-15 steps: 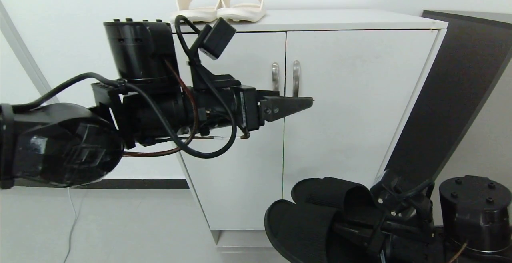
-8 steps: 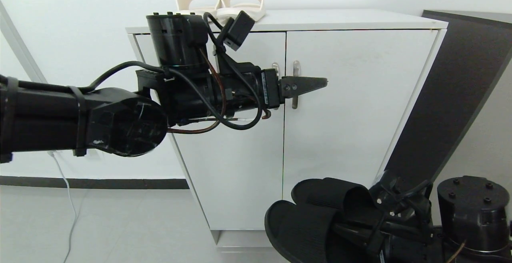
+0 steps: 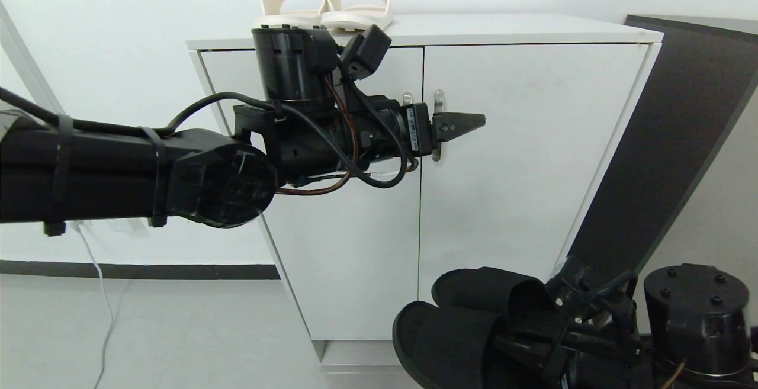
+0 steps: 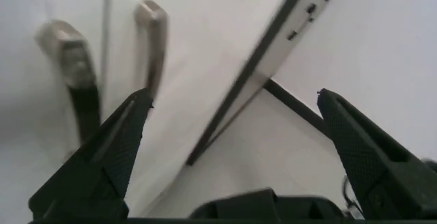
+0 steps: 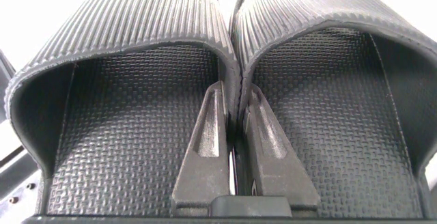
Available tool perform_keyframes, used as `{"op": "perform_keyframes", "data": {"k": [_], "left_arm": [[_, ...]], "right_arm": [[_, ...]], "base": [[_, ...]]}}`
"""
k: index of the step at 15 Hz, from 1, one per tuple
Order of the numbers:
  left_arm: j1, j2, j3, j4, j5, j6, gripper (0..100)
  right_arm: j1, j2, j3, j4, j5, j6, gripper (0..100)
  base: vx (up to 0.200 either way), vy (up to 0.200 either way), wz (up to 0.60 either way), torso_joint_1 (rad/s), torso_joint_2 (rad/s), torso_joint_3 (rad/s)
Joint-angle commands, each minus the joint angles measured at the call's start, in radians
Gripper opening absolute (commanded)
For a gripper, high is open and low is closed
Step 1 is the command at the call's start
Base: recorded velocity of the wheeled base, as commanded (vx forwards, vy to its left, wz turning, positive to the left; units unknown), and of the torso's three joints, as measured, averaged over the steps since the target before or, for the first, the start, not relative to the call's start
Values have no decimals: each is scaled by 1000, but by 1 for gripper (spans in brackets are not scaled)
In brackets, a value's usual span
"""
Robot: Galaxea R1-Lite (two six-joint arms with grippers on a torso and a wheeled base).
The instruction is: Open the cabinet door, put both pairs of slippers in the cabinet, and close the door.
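Note:
The white cabinet (image 3: 521, 158) stands with both doors shut, its two metal handles (image 3: 438, 100) side by side at the middle seam. A cream pair of slippers (image 3: 324, 4) rests on the cabinet top. My left gripper (image 3: 468, 122) hangs level with the handles, just in front of the right door. In the left wrist view it (image 4: 233, 94) is open, and one finger (image 4: 102, 162) is close to a handle (image 4: 153, 43). Low at the front right, my right gripper (image 5: 234, 91) is shut on the touching inner edges of the black pair of slippers (image 3: 468, 324).
A dark panel (image 3: 669, 152) leans along the cabinet's right side. A white cable (image 3: 103, 318) trails down the wall to the pale floor at the left. Open floor lies in front of the cabinet's left door.
My left arm has stretched forward, keeping its gripper level with the handles and bringing it closer to the doors. The right arm and black slippers have barely shifted.

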Motion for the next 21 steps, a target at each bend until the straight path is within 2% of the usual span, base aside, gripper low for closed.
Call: {"op": "perform_keyframes", "data": {"k": [1,8,9,14,17,21], "left_arm": [[-3,26,-17,-1,25,6,100],[-4,81,-63,4,44,6,100],[-4,81,-63,4,44,3,0],[-3,43,-41,4,44,-11,0],[-24,-34,48,4,44,-11,0],[-57,-154,175,-1,42,-11,0]], "right_arm": [[0,0,3,0,2,0,0],[0,2,20,-23,22,0,0],[0,0,21,-23,22,0,0],[2,-15,61,-46,97,-3,0],[0,-26,99,-88,160,-5,0],[2,-32,148,-92,215,-89,0]], "base": [[0,0,0,0,0,0],[0,0,0,0,0,0],[0,0,0,0,0,0],[0,0,0,0,0,0],[0,0,0,0,0,0],[0,0,0,0,0,0]]}}
